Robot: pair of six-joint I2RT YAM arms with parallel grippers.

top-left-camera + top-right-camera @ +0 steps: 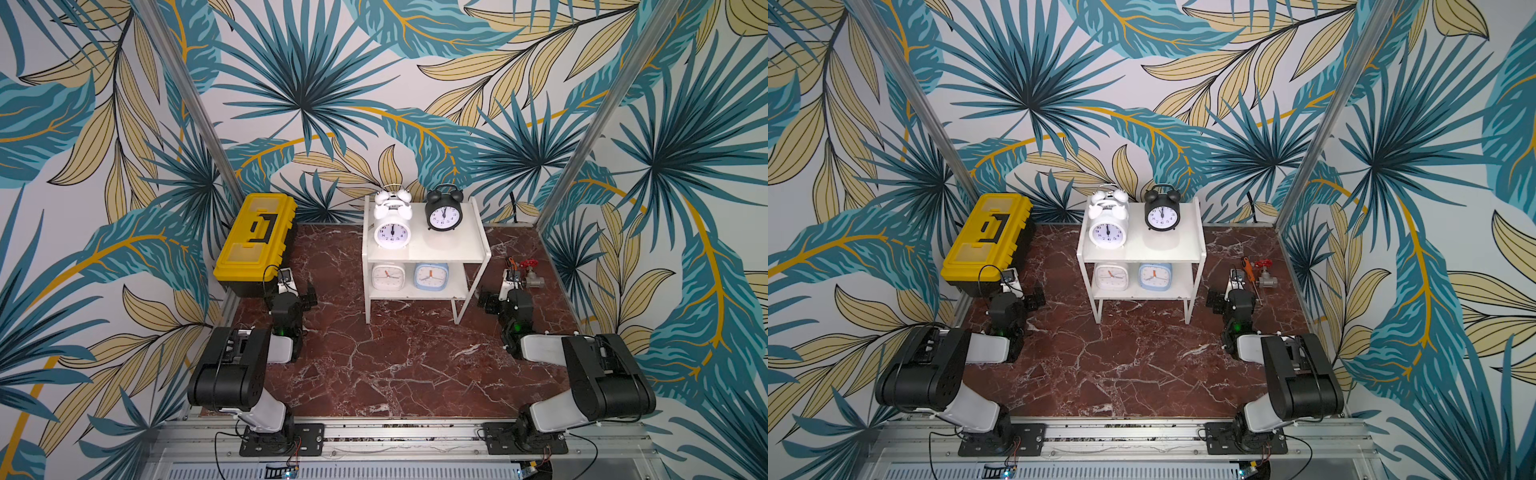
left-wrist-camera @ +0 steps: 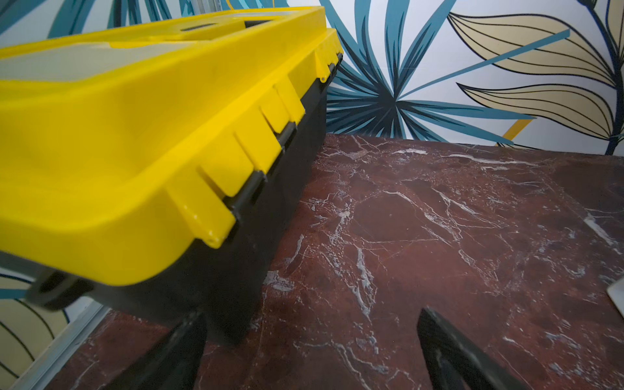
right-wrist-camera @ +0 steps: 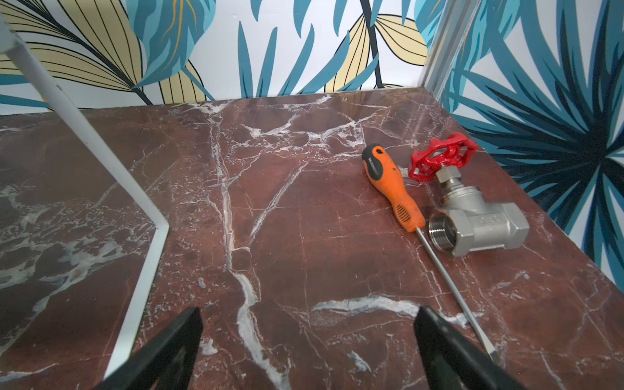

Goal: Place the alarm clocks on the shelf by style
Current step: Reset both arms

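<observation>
In both top views, upper centre of the frame, a rear white round twin-bell clock is almost wholly hidden behind the front white round twin-bell clock; only its bells and handle show. The top board of the small white two-tier shelf cuts off the upper edges of the white rounded-square clock and the light blue rounded-square clock. At centre right, the right arm's wrist covers most of the orange-handled screwdriver. In the left wrist view the yellow-and-black plastic toolbox runs off the picture's edge, and the left tool shows only two blurred dark fingertips. The right tool shows only its fingertips in the right wrist view.
</observation>
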